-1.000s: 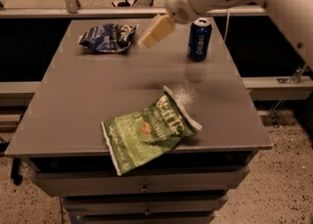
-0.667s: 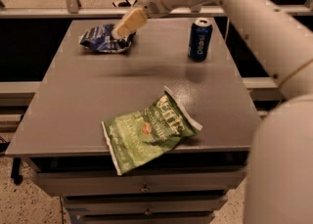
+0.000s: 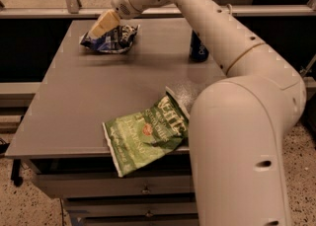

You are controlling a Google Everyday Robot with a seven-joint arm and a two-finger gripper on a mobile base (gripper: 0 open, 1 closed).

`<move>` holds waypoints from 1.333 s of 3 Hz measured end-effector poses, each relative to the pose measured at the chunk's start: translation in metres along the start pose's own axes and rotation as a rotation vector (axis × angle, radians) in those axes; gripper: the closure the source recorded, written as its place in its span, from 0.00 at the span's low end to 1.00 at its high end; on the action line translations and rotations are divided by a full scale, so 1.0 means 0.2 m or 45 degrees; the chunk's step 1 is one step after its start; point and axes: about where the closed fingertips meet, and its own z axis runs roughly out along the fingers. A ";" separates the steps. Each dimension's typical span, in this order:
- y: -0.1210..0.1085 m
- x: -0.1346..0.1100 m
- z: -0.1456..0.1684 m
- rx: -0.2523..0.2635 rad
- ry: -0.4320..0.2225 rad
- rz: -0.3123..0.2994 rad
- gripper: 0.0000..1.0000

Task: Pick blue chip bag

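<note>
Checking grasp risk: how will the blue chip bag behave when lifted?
The blue bag looks crumpled and glossy, so it is probably floppy, light and somewhat slippery. It lies flat, so it is unlikely to roll. The gripper hangs over the middle, so the ends may droop.

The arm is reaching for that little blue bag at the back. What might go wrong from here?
The gripper sits over the middle of the crumpled blue chip bag, so the bag may slide toward the far edge. The arm passes close by the blue soda can and might tip it. The green chip bag overhangs the near edge beside the arm and could be brushed off.
</note>
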 end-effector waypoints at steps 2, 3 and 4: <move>-0.10 0.24 0.08 0.053 0.204 -0.001 0.00; -0.15 0.37 0.05 0.081 0.281 0.005 0.00; -0.15 0.41 0.04 0.073 0.299 -0.007 0.18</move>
